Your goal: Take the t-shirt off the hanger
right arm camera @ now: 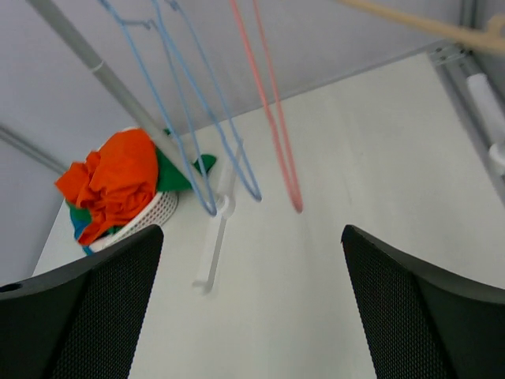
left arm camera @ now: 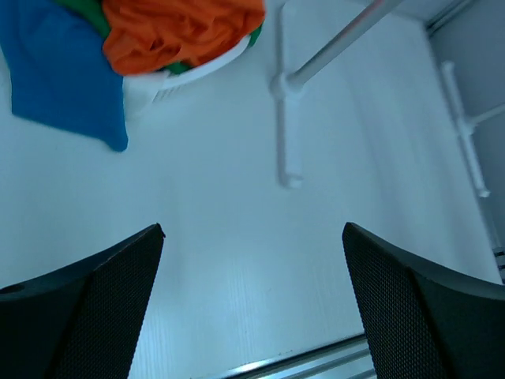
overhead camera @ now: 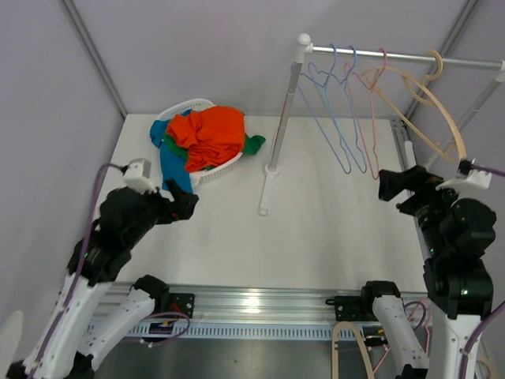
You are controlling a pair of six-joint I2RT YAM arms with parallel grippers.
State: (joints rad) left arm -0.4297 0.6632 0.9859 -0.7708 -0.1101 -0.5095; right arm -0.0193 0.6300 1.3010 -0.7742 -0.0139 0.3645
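Both arms share one build: bulky black joint housings higher up, smooth white shells on the lower links. The left arm wears a small white camera box on its wrist, and a thin purple cable runs from it along the arm. The right arm has a matching white wrist box with its own purple lead. The left gripper and right gripper are matt black. Seen close, the broad wedge-shaped fingers carry a fine dotted grid texture. A black left base block and a black right base block anchor the arms, with a beige hanger below.
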